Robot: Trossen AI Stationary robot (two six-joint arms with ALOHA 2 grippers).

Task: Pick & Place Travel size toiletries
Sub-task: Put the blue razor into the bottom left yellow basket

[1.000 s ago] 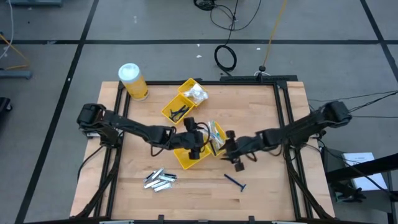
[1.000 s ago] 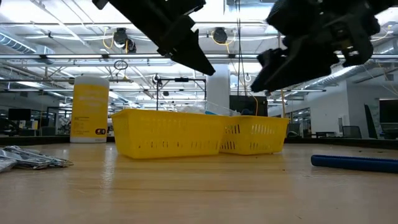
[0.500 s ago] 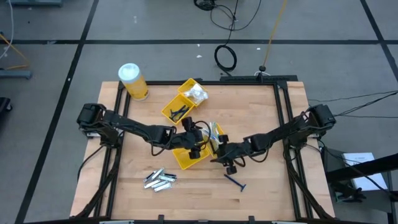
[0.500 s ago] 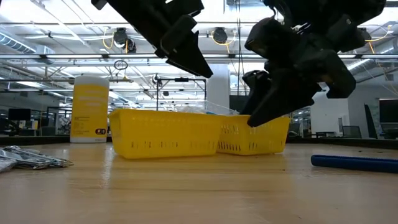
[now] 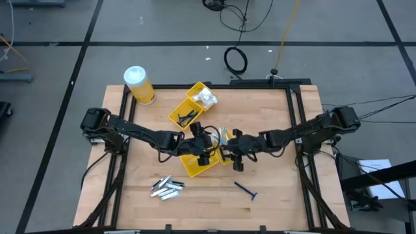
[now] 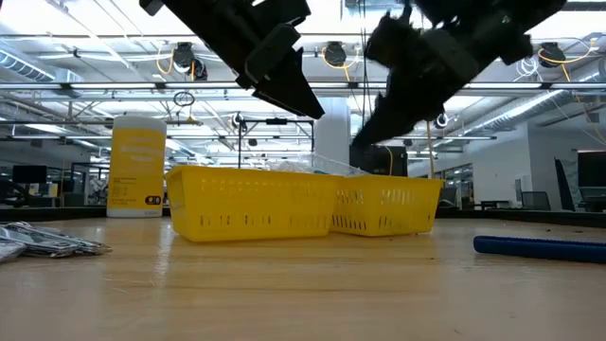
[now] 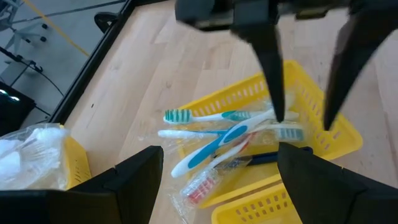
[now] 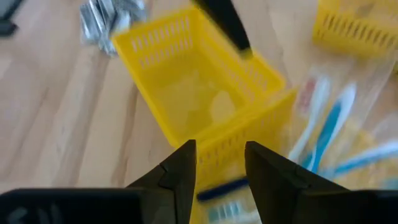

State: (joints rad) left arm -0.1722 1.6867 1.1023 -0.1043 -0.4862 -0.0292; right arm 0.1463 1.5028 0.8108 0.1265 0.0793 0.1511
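Overhead, both grippers over yellow trays [image 5: 200, 164], wrist view reveals wrapped toothbrushes [image 7: 230, 127]

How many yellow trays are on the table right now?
4, in two adjoining pairs. Far pair: the packet tray and the tray with dark sticks. Centre pair, under both grippers: the empty tray and the toothbrush tray. None look hidden.

Both arms crowded over central yellow trays [image 5: 195, 166]; blue razor on table [image 5: 279, 188] front-right

Yellow trays [image 5: 195, 166] mid-table; a yellow jar [image 5: 139, 85] stands at the far-left corner.
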